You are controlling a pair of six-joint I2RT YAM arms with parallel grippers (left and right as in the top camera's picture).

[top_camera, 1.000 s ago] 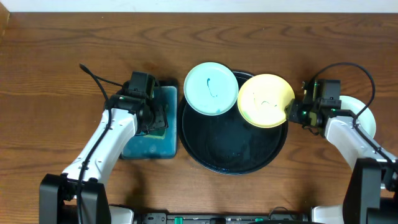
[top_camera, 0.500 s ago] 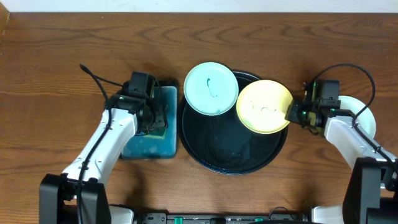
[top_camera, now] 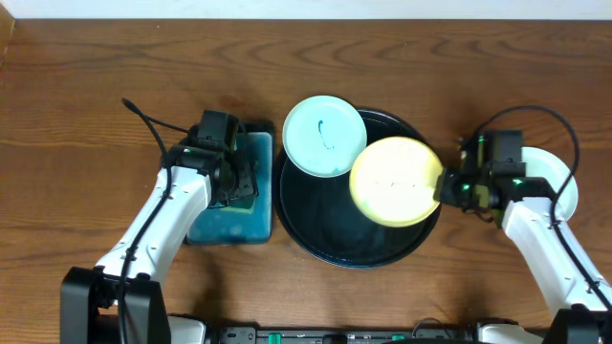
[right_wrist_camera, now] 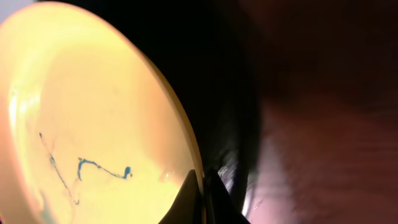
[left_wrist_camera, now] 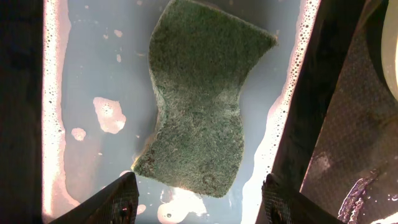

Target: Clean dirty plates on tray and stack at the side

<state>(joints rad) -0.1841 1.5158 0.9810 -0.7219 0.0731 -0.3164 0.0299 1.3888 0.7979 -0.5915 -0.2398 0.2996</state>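
Observation:
The pale yellow plate (top_camera: pixel 392 180) hangs tilted over the right half of the black tray (top_camera: pixel 320 225). My right gripper (top_camera: pixel 443 185) is shut on its right rim. In the right wrist view the two fingertips pinch the rim, right gripper (right_wrist_camera: pixel 203 194), and the yellow plate (right_wrist_camera: pixel 93 118) carries thin blue smears. A mint plate (top_camera: pixel 324 135) with a dark smear rests on the tray's upper left rim. My left gripper (left_wrist_camera: pixel 200 205) stands open in the basin just above a green sponge (left_wrist_camera: pixel 199 99), with nothing between its fingers (left_wrist_camera: pixel 118 200).
The rectangular basin (top_camera: pixel 229 225) of blue-green soapy water sits left of the tray. Another pale plate (top_camera: pixel 557 175) lies on the table at the far right, partly under my right arm. A black cable (top_camera: pixel 143 119) trails behind the left arm.
My right gripper has closed on the yellow plate's rim and carried it left and toward the front, over the tray. The left arm has not moved.

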